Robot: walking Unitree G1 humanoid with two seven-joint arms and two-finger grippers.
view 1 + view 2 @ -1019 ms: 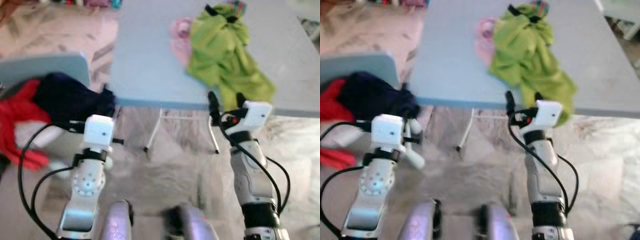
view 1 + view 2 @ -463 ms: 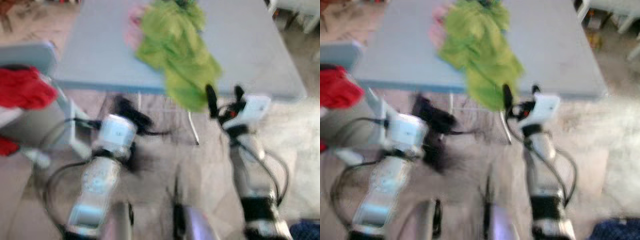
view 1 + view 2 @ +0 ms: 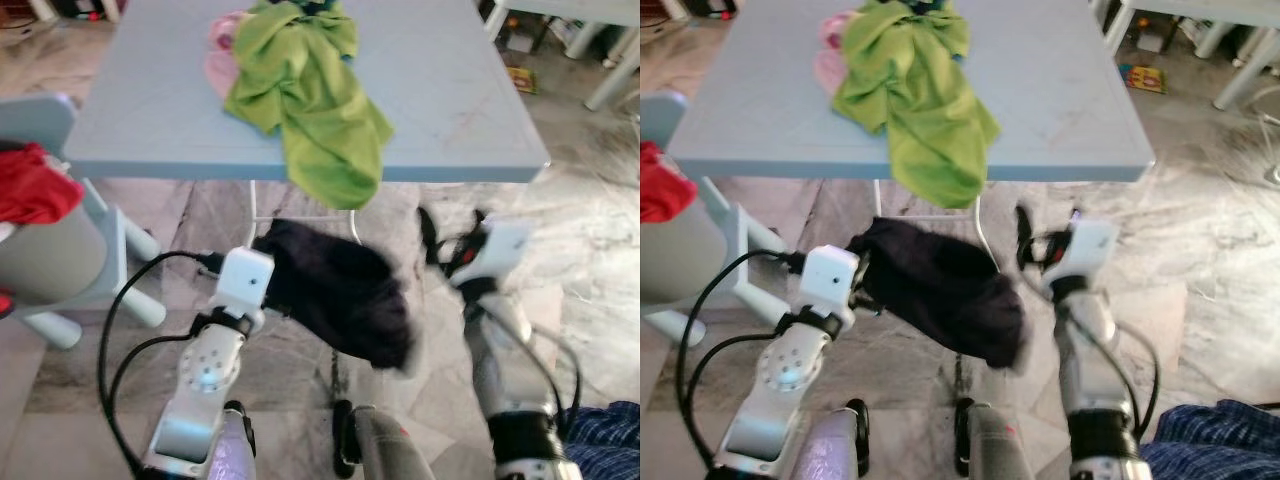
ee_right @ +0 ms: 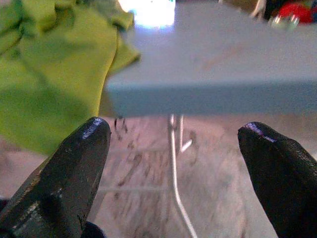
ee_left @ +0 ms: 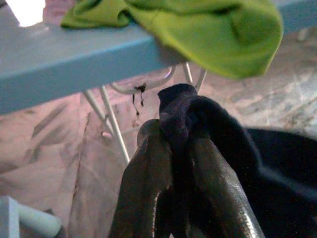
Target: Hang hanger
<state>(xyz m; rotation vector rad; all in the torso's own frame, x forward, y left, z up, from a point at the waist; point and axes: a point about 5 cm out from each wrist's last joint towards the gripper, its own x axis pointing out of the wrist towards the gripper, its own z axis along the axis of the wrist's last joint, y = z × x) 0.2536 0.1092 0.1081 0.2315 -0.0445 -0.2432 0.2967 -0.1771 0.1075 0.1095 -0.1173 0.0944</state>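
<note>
Marble-patterned floor (image 3: pixel 590 270) extends beneath a pale blue table (image 3: pixel 450 90) standing before the robot. Left gripper (image 5: pixel 173 148): fingers (image 5: pixel 148 178) pressed together on a bunched fold of a dark garment (image 3: pixel 335 290), held out in front of the robot below the table's near edge; the wrist view shows the cloth rising between the two fingers and spilling away behind them. The dark garment hangs in the air from this grasp as a loose mass between the two arms, its lower end drooping toward the floor. No hanger can be made out within the cloth. Right gripper (image 4: pixel 173 148): fingers (image 4: pixel 74 168) spread wide apart with nothing between them, raised just below the table's front edge, near the hanging end of the dark garment but apart from it. Through the gap the table's thin white metal legs (image 4: pixel 174 163) are visible. On the table, a green garment (image 3: pixel 300 90) lies in a crumpled heap toward the far left, one end draped over the near edge; a pink cloth (image 3: pixel 220 55) lies partly under it. At the robot's left, a grey chair (image 3: pixel 50 240) carries a red cloth (image 3: pixel 35 185). At the lower right, a blue checked fabric (image 3: pixel 1220 440) lies on the floor.
</note>
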